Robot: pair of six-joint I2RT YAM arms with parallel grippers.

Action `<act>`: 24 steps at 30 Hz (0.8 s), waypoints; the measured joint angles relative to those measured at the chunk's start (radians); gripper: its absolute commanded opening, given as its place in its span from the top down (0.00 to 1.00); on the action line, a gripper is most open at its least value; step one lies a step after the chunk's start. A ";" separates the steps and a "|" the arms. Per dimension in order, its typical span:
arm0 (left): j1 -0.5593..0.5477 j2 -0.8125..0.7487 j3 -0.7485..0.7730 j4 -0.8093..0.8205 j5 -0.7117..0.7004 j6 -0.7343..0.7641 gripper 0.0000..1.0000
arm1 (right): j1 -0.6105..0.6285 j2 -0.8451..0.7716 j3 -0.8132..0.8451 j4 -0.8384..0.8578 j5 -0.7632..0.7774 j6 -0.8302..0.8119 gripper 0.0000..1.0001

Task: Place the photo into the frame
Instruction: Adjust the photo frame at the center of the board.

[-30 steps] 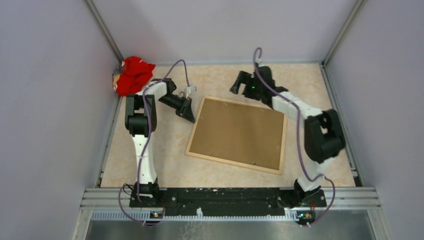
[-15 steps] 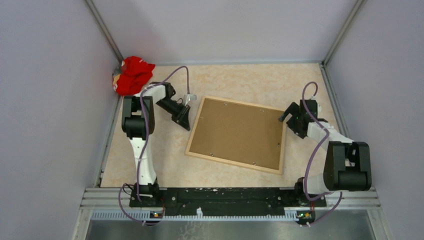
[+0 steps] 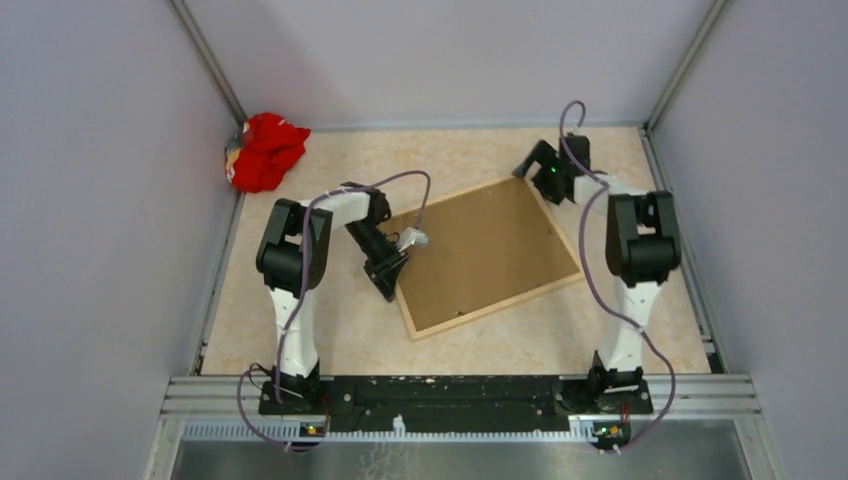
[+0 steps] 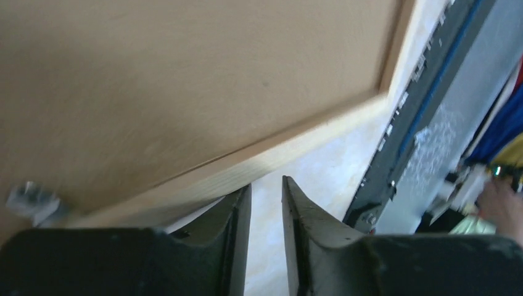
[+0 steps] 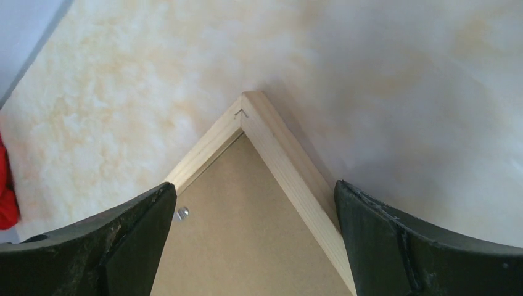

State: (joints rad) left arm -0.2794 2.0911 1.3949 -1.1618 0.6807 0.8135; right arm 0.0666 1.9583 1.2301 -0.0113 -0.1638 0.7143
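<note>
Frame back-up on table, long axis near-left to far-right; left gripper jaws nearly together at left short edge, right gripper jaws wide, straddling far corner; photo unseen.

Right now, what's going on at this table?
The frame lies face down, brown backing board up. The left gripper sits at its left edge, jaws almost closed on nothing. The right gripper hovers over the far corner, jaws wide open. The photo is not in view.
</note>
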 measured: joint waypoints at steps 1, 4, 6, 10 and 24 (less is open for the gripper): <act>-0.035 -0.005 -0.011 -0.020 -0.009 0.010 0.62 | 0.023 0.065 0.090 -0.007 -0.003 -0.008 0.01; -0.149 -0.008 -0.033 -0.074 -0.016 0.056 0.55 | 0.085 0.240 0.352 -0.043 -0.033 -0.025 0.01; -0.204 -0.008 -0.043 -0.098 -0.013 0.085 0.50 | 0.117 0.309 0.465 -0.077 -0.050 -0.038 0.01; -0.226 -0.012 -0.056 -0.141 0.002 0.134 0.45 | 0.153 0.383 0.622 -0.190 -0.066 -0.077 0.01; 0.106 -0.065 0.321 -0.167 -0.007 0.212 0.66 | 0.146 -0.129 0.225 -0.305 0.100 -0.142 0.01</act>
State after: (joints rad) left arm -0.1734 2.0262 1.7161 -1.3289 0.6739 1.0256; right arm 0.2131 1.8297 1.4551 -0.3164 -0.0635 0.5720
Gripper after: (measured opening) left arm 0.412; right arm 0.985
